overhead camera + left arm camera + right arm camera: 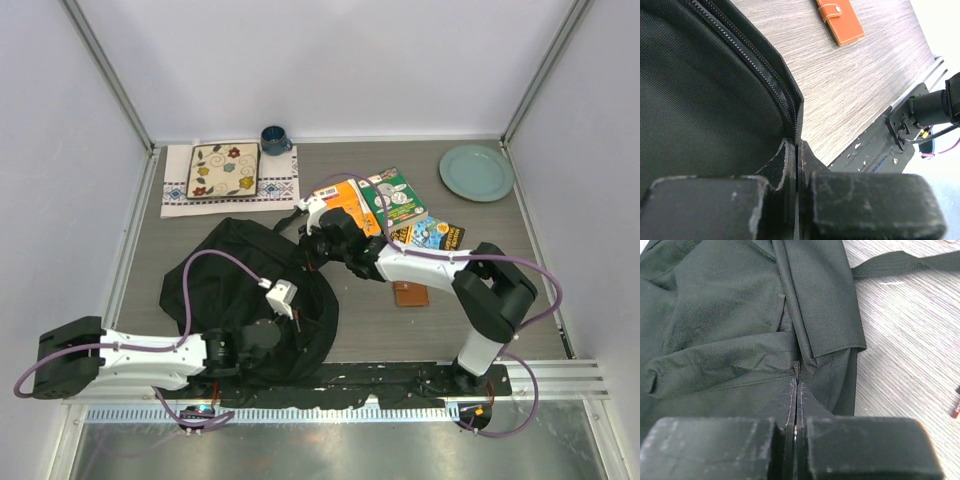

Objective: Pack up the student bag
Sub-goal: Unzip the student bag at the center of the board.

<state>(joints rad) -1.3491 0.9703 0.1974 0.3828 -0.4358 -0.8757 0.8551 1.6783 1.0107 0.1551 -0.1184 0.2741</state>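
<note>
The student bag, a large black backpack, lies at the left centre of the table. My left gripper reaches into its near right side and is shut on the bag's zipper edge; in the left wrist view the jaws meet with fabric pinched between them. My right gripper is at the bag's far right edge. In the right wrist view it is shut on a small webbing tab of the bag. A strap trails onto the table.
An orange-brown wallet lies right of the bag and also shows in the left wrist view. Colourful books lie under the right arm. A teal plate, a blue mug and a floral tray stand at the back.
</note>
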